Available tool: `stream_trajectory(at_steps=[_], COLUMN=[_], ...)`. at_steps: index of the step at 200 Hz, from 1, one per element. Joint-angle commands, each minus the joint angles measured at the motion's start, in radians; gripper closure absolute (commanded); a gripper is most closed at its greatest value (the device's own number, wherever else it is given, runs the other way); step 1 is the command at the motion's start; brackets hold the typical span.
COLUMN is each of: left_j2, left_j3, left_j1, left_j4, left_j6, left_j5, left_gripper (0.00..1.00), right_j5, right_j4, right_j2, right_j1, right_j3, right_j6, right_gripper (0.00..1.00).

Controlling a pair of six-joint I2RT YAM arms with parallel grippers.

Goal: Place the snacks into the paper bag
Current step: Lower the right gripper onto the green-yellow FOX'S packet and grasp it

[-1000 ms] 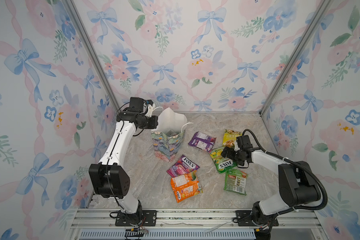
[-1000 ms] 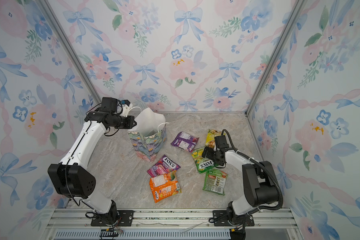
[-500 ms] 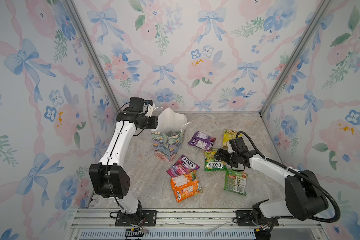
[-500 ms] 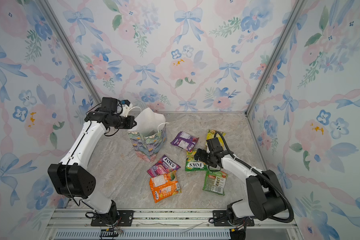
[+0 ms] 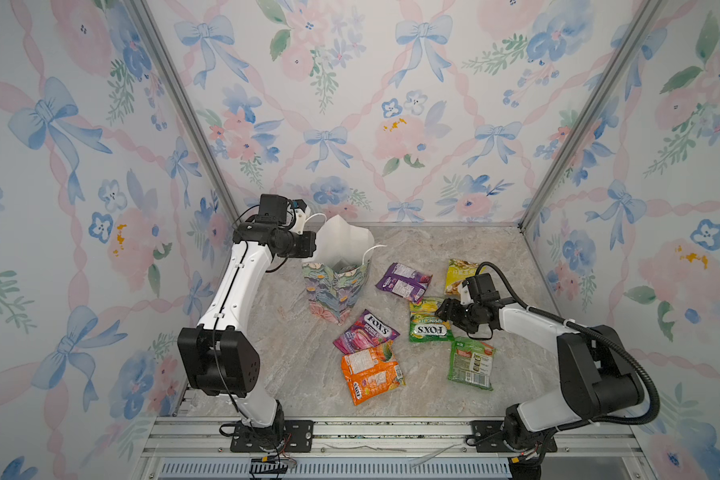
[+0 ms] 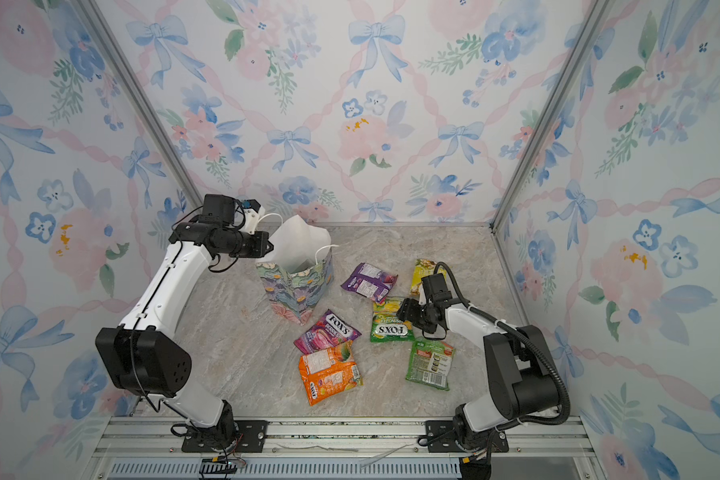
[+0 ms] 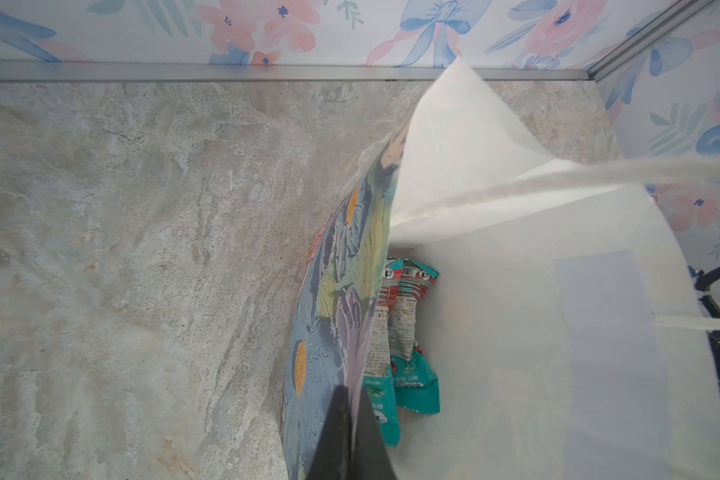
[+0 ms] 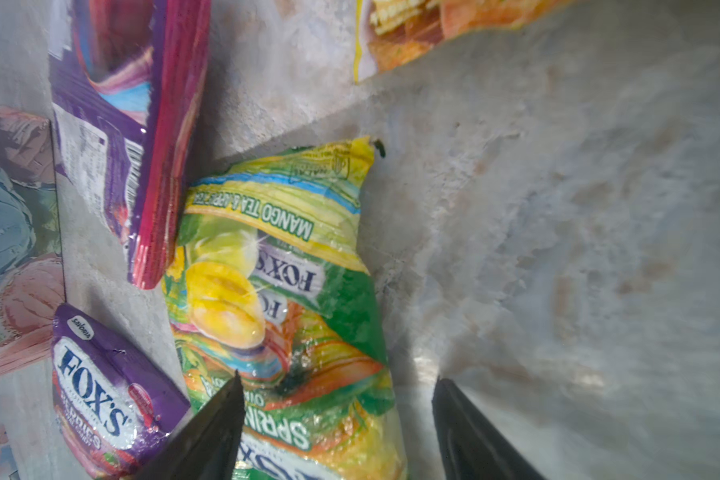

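- The step in hand looked like the pick-up of the next snack. The right tool [image 8: 337,379] hung low over the green-and-yellow FOX'S packet [image 5: 427,322] with its jaws apart, one finger above the printed face and the other past the packet's edge, over bare stone.
- The left tool [image 7: 352,401] was clamped together on the rim of the paper bag [image 5: 335,291], pinching one wall and holding the mouth wide. The bag stood upright toward the rear left of the tabletop [image 5: 292,357].
- Two teal packets [image 7: 408,374] lay at the bottom of the bag, so the job seemed barely begun.
- Six snacks lay flat outside:
  - the one under the right tool;
  - a purple packet [image 5: 404,282] just beside it, nearer the bag;
  - a purple FOX'S berries packet [image 5: 366,332];
  - an orange packet [image 5: 371,372] touching that one;
  - a green packet [image 5: 470,363];
  - a yellow packet [image 5: 458,272], partly behind the right arm.
- The next move probably called for bracketing the packet's thin end with both fingers, closing, lifting clear of the purple neighbour and carrying it across to the open mouth. The glossy film might slide on the stone rather than rise.
- The tabletop had a pale marbled stone look. Floral wallpaper with blue bows [image 5: 350,104] covered the three walls, and an aluminium rail [image 5: 371,432] ran along the front under both arm bases.
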Motion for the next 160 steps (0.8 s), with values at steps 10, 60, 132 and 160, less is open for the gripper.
stream_trajectory(at_steps=[10,60,132,160], left_j2=[-0.022,-0.021,-0.024,-0.026], left_j3=[-0.017,-0.015,-0.020,-0.021], left_j1=[0.000,0.000,0.000,0.001], left_j4=[-0.016,-0.016,-0.015,-0.016], left_j6=[0.018,0.018,0.019,0.017], left_j5=[0.003,0.002,0.000,0.003], left_gripper=[1.00,1.00,1.00,1.00], right_j5=[-0.036,-0.036,-0.047,-0.049], right_j4=[0.047,0.080,0.102,0.086], right_j2=[0.045,0.066,0.052,0.017], right_j1=[-0.005,-0.001,-0.001,0.004], right_j3=[0.015,0.001,-0.012,-0.009], right_j6=[-0.004,0.019,0.033,0.031], right_gripper=[0.31,0.45,0.78,0.93])
